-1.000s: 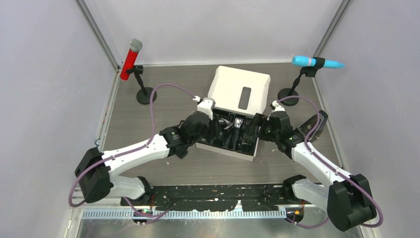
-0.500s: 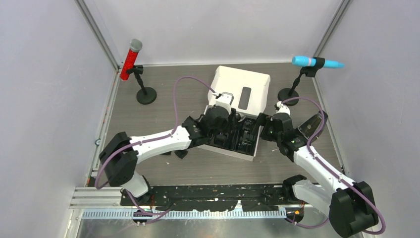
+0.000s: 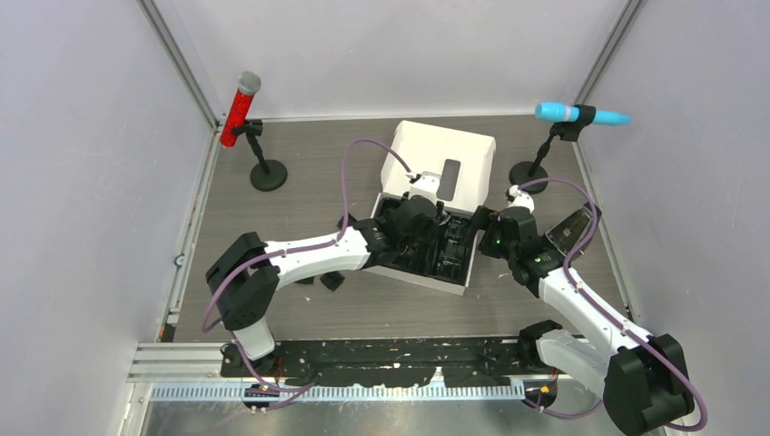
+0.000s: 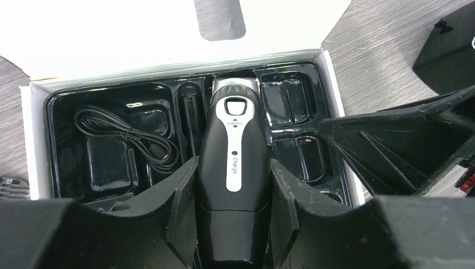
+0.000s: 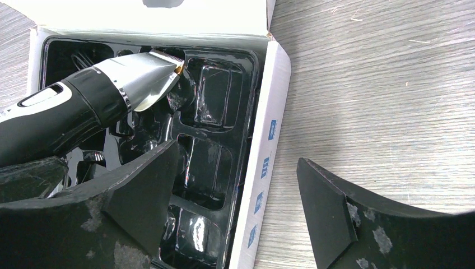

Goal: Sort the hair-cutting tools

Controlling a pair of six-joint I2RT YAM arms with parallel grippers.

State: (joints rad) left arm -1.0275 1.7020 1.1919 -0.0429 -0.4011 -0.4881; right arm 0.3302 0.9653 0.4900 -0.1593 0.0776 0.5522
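**Clipper**: slim black body; silver-white strip down the front marked "Charge"; silver head with a fine-toothed blade. Lower body clamped between the fingers of the left gripper. It lies lengthwise over the middle channel of the tray, blade toward the lid. From the right wrist it looks tilted.

**Combs**: small black plastic pieces on the table, just beside the box's near-left side. One toothed edge shows at the left wrist view's left border.
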